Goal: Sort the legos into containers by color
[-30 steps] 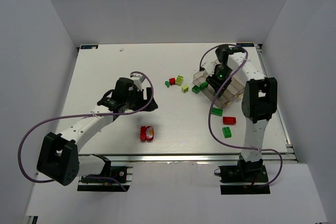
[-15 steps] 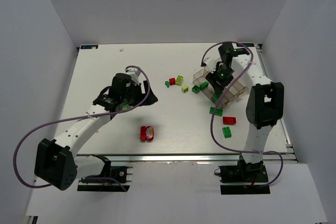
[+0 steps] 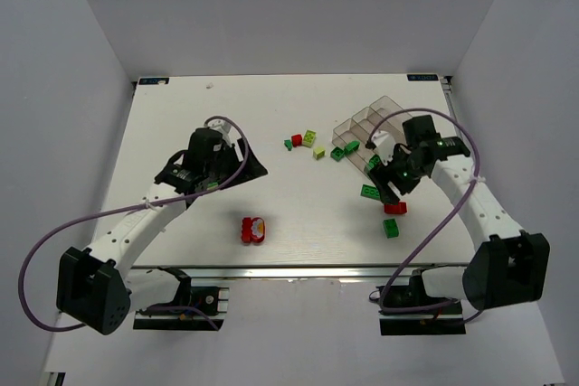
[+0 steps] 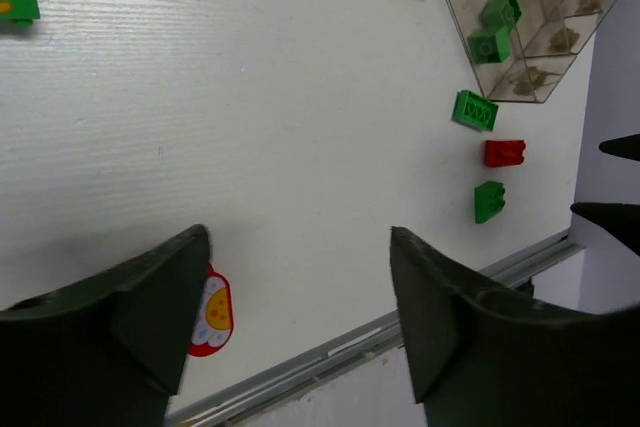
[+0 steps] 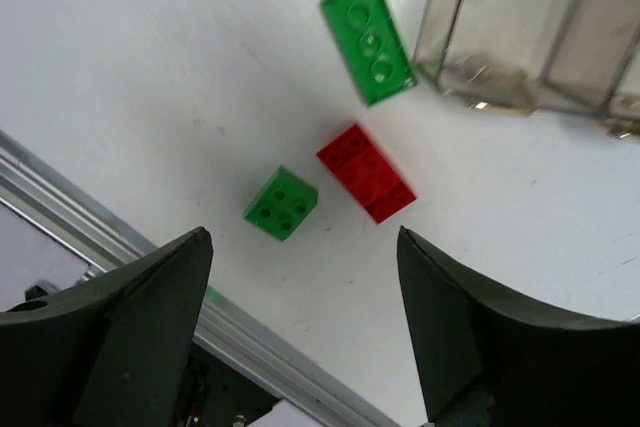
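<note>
While near the right tool (image 5: 302, 239), two green legos (image 5: 368, 39) (image 5: 281, 203), one red (image 5: 366, 173).

Three views of one white surface (image 3: 172, 124). The top view looks down from high above and behind the two arm bases (image 3: 181, 300), taking in the whole surface and the walls (image 3: 63, 61) around it. The left wrist view looks down past its own dark jaws from mid-height, tilted toward the right side, where a clear tray (image 4: 530, 27) sits. The right wrist view is much closer, looking down between its jaws. All three share a red brick (image 5: 366, 172), the green bricks (image 5: 281, 203) beside it and the tray's end. Both wrist views catch the metal edge rail (image 4: 350, 342).
</note>
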